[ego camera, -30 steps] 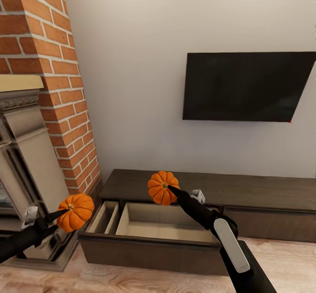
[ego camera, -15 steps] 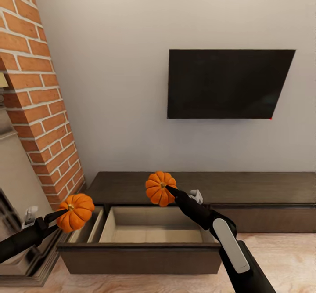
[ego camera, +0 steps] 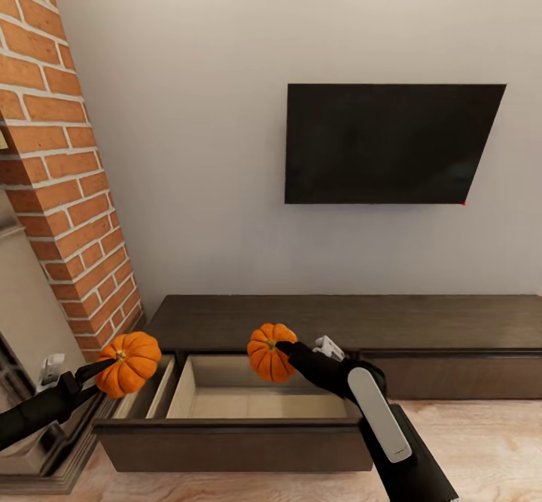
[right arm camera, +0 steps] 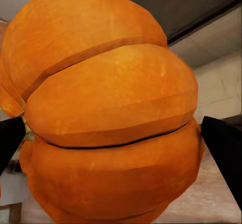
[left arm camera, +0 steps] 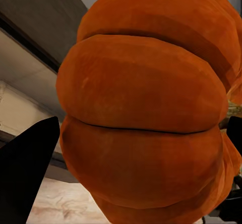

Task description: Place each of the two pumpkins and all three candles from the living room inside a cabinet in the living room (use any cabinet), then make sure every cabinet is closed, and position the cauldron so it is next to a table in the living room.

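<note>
Each gripper holds one orange ribbed pumpkin. My left gripper is shut on the pumpkin at the lower left, just left of the cabinet's open drawer; close up it is the pumpkin between dark fingertips. My right gripper is shut on the second pumpkin, which hangs over the back of the open drawer; the right wrist view has this pumpkin up close. The long dark-brown cabinet runs along the wall. The drawer's beige interior looks empty.
A black TV hangs on the white wall above the cabinet. A brick chimney and fireplace surround stand close on the left. Pale wood floor lies at the lower right.
The view has shifted right, so the fireplace slid off to the left. My right gripper has lowered its pumpkin toward the open drawer. The left gripper and its pumpkin have held still.
</note>
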Tool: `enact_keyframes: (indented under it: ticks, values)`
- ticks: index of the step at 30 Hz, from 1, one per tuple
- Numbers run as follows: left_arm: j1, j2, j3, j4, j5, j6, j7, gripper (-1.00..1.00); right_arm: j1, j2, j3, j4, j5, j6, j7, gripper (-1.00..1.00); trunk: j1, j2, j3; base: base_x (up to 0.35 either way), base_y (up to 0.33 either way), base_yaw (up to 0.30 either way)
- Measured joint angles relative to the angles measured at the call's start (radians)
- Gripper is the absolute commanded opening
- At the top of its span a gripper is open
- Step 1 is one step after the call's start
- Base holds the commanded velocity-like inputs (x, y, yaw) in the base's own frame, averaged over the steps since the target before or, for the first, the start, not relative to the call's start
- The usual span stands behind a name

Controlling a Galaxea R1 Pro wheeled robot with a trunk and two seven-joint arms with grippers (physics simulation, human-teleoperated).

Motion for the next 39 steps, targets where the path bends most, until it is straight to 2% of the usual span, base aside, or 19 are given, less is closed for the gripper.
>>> enact_keyframes:
  ticks: [2, 4, 5, 6, 7, 8, 10, 11, 13, 16, 19, 20, 21, 23, 24, 26, 32, 39]
  values:
    - [0.000, 0.000, 0.000, 0.000, -0.006, 0.000, 0.028, -1.00, -0.005, 0.004, 0.010, -0.002, 0.000, 0.010, -0.020, -1.00, 0.000, 0.000, 0.000, 0.000, 0.000, 0.000]
    - [0.000, -0.003, -0.009, -0.003, -0.034, -0.003, 0.100, -1.00, -0.007, 0.007, 0.023, -0.003, 0.000, 0.024, -0.029, -1.00, 0.000, 0.000, 0.000, 0.000, 0.000, 0.000]
    - [0.000, -0.012, -0.030, -0.008, -0.036, -0.003, 0.171, -1.00, -0.008, 0.007, 0.030, -0.004, 0.001, 0.031, -0.032, -1.00, 0.000, 0.000, 0.000, 0.000, 0.000, 0.000]
    - [0.001, -0.022, -0.054, -0.012, -0.052, -0.013, 0.223, -1.00, -0.009, 0.008, 0.033, -0.004, 0.001, 0.033, -0.033, -1.00, 0.000, 0.000, 0.000, 0.000, 0.000, 0.000]
    - [0.001, -0.036, -0.083, -0.016, -0.050, -0.025, 0.272, -1.00, -0.009, 0.009, 0.036, -0.004, 0.004, 0.036, -0.033, -1.00, 0.000, 0.000, 0.000, 0.000, 0.000, 0.000]
    - [0.001, -0.054, -0.129, -0.023, -0.041, -0.052, 0.338, -1.00, -0.009, 0.009, 0.040, -0.005, 0.004, 0.038, -0.034, -1.00, 0.000, 0.000, 0.000, 0.000, 0.000, 0.000]
    - [0.000, -0.074, -0.191, -0.035, -0.040, -0.108, 0.433, -1.00, -0.012, 0.010, 0.055, -0.007, 0.005, 0.039, -0.036, -1.00, 0.000, 0.000, 0.000, 0.000, 0.000, 0.000]
    - [0.000, -0.080, -0.208, -0.043, -0.040, -0.123, 0.466, -1.00, -0.017, 0.010, 0.064, -0.007, 0.007, 0.038, -0.037, -1.00, 0.000, 0.000, 0.000, 0.000, 0.000, 0.000]
    - [-0.002, -0.087, -0.231, -0.090, -0.033, -0.142, 0.527, -1.00, -0.035, 0.010, 0.108, -0.006, 0.016, 0.039, -0.040, -1.00, 0.000, 0.000, 0.000, 0.000, 0.000, 0.000]
    - [-0.018, -0.104, -0.250, -0.137, -0.029, -0.145, 0.558, -1.00, -0.041, 0.011, 0.153, -0.008, 0.043, 0.040, -0.055, -1.00, 0.000, 0.000, 0.000, 0.000, 0.000, 0.000]
    - [-0.051, -0.150, -0.309, -0.154, -0.027, -0.147, 0.603, -1.00, -0.043, 0.027, 0.187, -0.009, 0.073, 0.039, -0.078, -1.00, 0.000, 0.000, 0.000, 0.000, 0.000, 0.000]
    - [-0.055, -0.158, -0.323, -0.155, -0.025, -0.148, 0.617, -1.00, -0.043, 0.032, 0.190, -0.009, 0.080, 0.039, -0.083, -1.00, 0.000, 0.000, 0.000, 0.000, 0.000, 0.000]
    - [-0.063, -0.171, -0.346, -0.156, -0.040, -0.149, 0.649, -1.00, -0.043, 0.042, 0.195, -0.009, 0.097, 0.041, -0.090, -1.00, 0.000, 0.000, 0.000, 0.000, 0.000, 0.000]
    - [-0.075, -0.188, -0.380, -0.157, -0.032, -0.153, 0.723, -1.00, -0.043, 0.056, 0.200, -0.009, 0.135, 0.040, -0.099, -1.00, 0.000, 0.000, 0.000, 0.000, 0.000, 0.000]
    - [-0.078, -0.195, -0.394, -0.157, -0.040, -0.155, 0.754, -1.00, -0.043, 0.060, 0.200, -0.009, 0.156, 0.041, -0.101, -1.00, 0.000, 0.000, 0.000, 0.000, 0.000, 0.000]
    - [-0.081, -0.209, -0.415, -0.157, -0.033, -0.165, 0.788, -1.00, -0.043, 0.064, 0.199, -0.008, 0.178, 0.041, -0.103, -1.00, 0.000, 0.000, 0.000, 0.000, 0.000, 0.000]
    - [-0.083, -0.217, -0.430, -0.157, -0.037, -0.178, 0.812, -1.00, -0.043, 0.066, 0.193, -0.009, 0.193, 0.040, -0.103, -1.00, 0.000, 0.000, 0.000, 0.000, 0.000, -0.016]
    - [-0.083, -0.218, -0.431, -0.157, -0.037, -0.179, 0.814, -1.00, -0.044, 0.065, 0.190, -0.008, 0.192, 0.042, -0.102, -1.00, 0.000, 0.000, 0.000, 0.000, 0.000, -0.230]
